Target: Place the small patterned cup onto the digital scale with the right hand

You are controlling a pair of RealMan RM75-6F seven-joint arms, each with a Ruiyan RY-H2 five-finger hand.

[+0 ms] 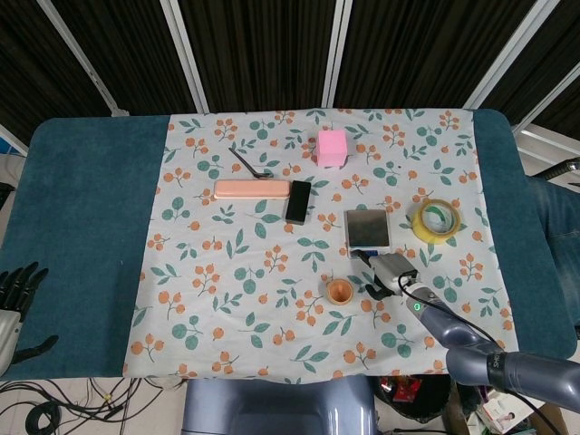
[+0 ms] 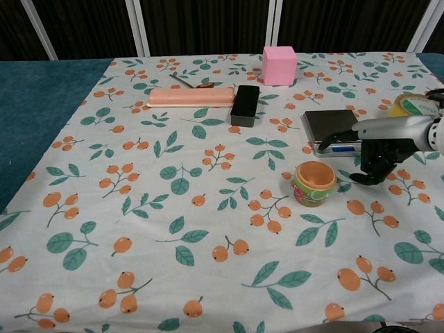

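Note:
The small patterned cup [image 1: 340,291] [image 2: 314,183] stands upright on the floral cloth, orange inside with a green band. Behind it and slightly right lies the digital scale [image 1: 366,227] [image 2: 329,126], its metal plate bare and its front display glowing blue. My right hand [image 1: 391,272] [image 2: 378,149] rests just right of the cup, at the scale's front right corner. It holds nothing; its index finger reaches toward the scale's front edge and its dark fingers hang down. A small gap separates it from the cup. My left hand [image 1: 16,290] is held over the table's left end, fingers spread and empty.
A yellow tape roll [image 1: 436,220] [image 2: 409,105] lies right of the scale. A pink cube [image 1: 332,147] [image 2: 279,65], a black box [image 1: 297,200] [image 2: 245,105], a peach case [image 1: 251,189] [image 2: 190,96] and a spoon [image 1: 249,164] sit further back.

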